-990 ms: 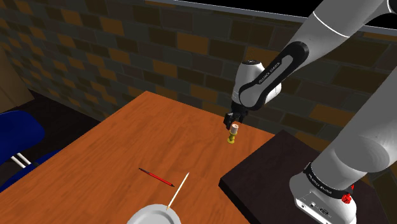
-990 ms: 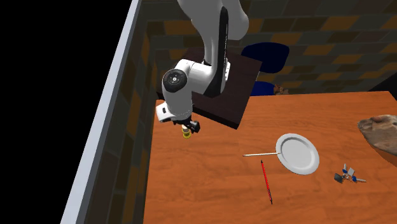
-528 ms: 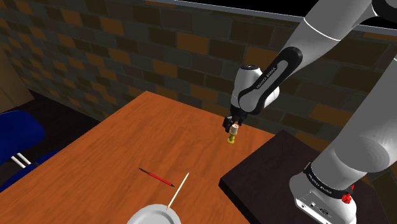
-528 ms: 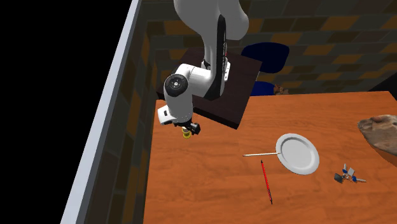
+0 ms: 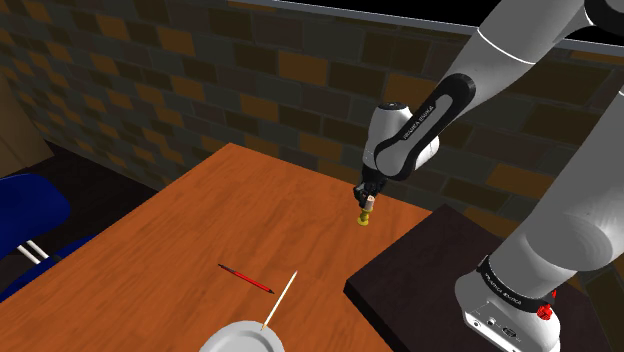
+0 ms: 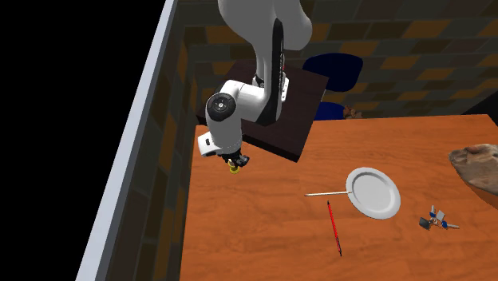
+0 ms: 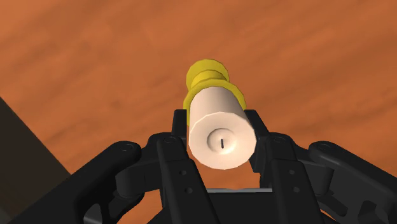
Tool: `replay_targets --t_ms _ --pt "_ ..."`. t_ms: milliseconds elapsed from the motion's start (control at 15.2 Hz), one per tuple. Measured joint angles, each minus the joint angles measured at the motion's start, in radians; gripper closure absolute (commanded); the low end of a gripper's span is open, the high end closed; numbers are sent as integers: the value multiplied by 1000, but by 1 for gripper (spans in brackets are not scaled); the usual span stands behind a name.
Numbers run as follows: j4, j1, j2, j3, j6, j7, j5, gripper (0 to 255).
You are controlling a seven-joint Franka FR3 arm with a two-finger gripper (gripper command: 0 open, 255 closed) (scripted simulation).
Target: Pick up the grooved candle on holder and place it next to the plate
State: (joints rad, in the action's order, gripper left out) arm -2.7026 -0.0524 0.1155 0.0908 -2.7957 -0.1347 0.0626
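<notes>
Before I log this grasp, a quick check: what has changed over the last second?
The white arm came down and its black fingers closed on the pale cylindrical candle on a yellow holder, which stays standing on the orange-brown table. The round white plate and red pencil lie as before.

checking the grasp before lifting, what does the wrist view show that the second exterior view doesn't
Wrist view: the candle end-on, wick mark on its pale top, black fingers pressed against its sides. Second exterior view: the white plate, a red pencil and a thin white stick across the table. Both: the gripper, the candle on its yellow holder, the table.
</notes>
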Motion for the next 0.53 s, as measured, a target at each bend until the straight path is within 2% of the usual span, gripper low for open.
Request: replay_targets --t_ms 528 --pt "-4 -2 -23 3 19 7 -8 255"
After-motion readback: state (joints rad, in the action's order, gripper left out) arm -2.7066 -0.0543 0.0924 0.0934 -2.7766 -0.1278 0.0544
